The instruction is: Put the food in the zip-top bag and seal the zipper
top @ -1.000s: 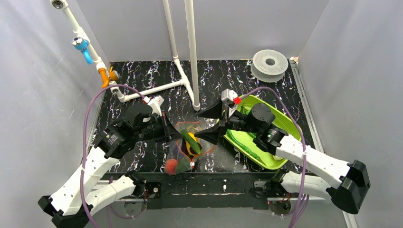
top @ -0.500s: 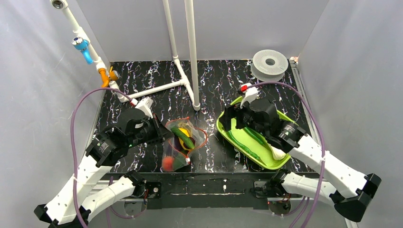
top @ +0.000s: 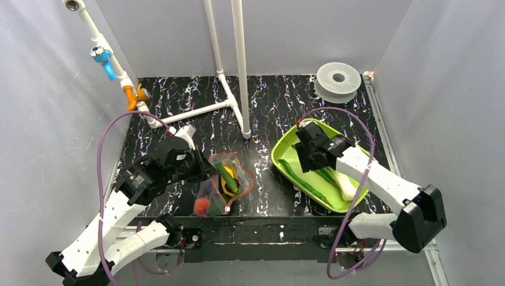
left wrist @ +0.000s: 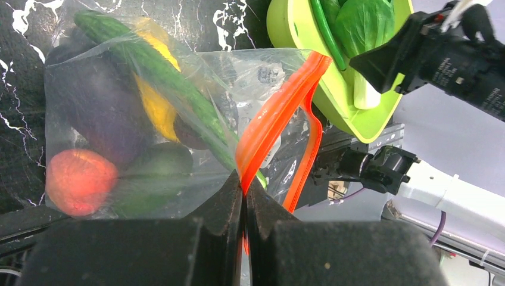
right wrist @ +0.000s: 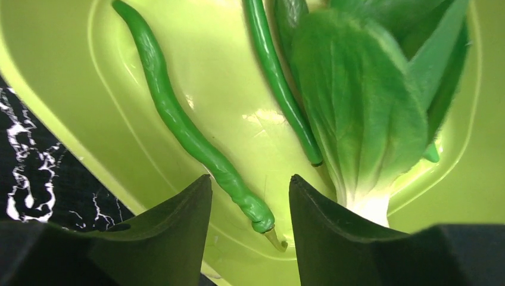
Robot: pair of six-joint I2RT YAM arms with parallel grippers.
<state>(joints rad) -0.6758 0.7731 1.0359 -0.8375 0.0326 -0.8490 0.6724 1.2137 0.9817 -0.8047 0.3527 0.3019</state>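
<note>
1. Left wrist view: the left gripper [left wrist: 244, 185] has its fingers pinched together on the red-orange zipper [left wrist: 280, 113], and the rest of the strip loops open.
2. The clear zip-top bag [left wrist: 250, 74] holds a tomato [left wrist: 80, 182], a dark eggplant [left wrist: 98, 110], a yellow piece [left wrist: 156, 107] and a long cucumber [left wrist: 161, 77] slanting across them.
3. Right wrist view: the right gripper [right wrist: 250, 190] hangs with its fingers apart over the lime-green tray [right wrist: 71, 77]. A wavy green chili [right wrist: 178, 125] runs toward the gap, and a green bean [right wrist: 277, 77] and bok choy [right wrist: 363, 107] lie to its right.
4. Top view: the bag lies near the table's [top: 268, 101] near edge, left of the tray.
</note>
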